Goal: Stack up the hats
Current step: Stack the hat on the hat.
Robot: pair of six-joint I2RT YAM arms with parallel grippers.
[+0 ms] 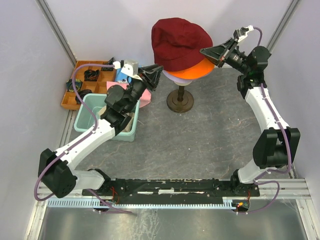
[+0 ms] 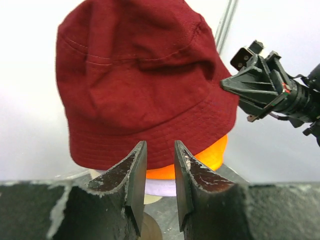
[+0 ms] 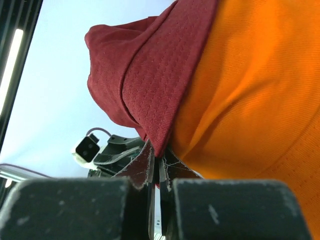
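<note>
Hiding most of the orange hat (image 1: 199,70), the dark red hat (image 1: 177,37) has its brim pinched by the right end effector (image 1: 205,51); the left end effector (image 1: 160,68), slightly spread, hangs just beside.

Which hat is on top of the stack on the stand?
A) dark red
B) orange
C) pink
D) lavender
A: the dark red hat covers the crown, and only the brim of the orange hat peeks out beneath it.

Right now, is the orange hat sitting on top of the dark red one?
No, the dark red hat covers the orange hat, whose brim peeks out beneath it.
</note>
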